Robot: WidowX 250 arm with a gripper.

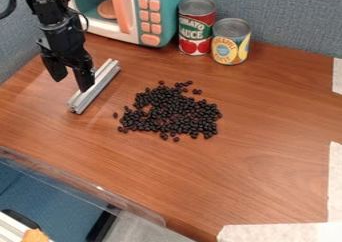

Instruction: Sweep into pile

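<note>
"Where are the dark beans point(170, 112)?"

"Mid-table, in a loose, flattish patch, with a few strays off its left side and a thin scatter along its upper edge."

"And next to them?"

"A grooved metal bar point(99, 87), lying aslant to the left of the patch, apart from it. I take it for the sweeper (nothing else here looks fit for the job)."

"Is the tool point(71, 85) gripping it?"

"No, the tool is released, its two fingers spread. One overlaps the bar in this view, the other hangs to its left; whether they touch it I can't tell."

"So which step is this?"

"Getting hold of the bar, I'd judge. The sweeping itself is still to do."

"What does the next move call for?"

"Fingers either side of the bar, low enough to close squarely, then the bar kept flat to the table point(274, 116) and pushed in from the left, strays first. Too high, and beans could slip underneath."

"Anything farther out?"

"A toy microwave point(163, 18) and two cans, one red-labelled point(195, 33), one yellow point(231, 45), behind the patch."
</note>
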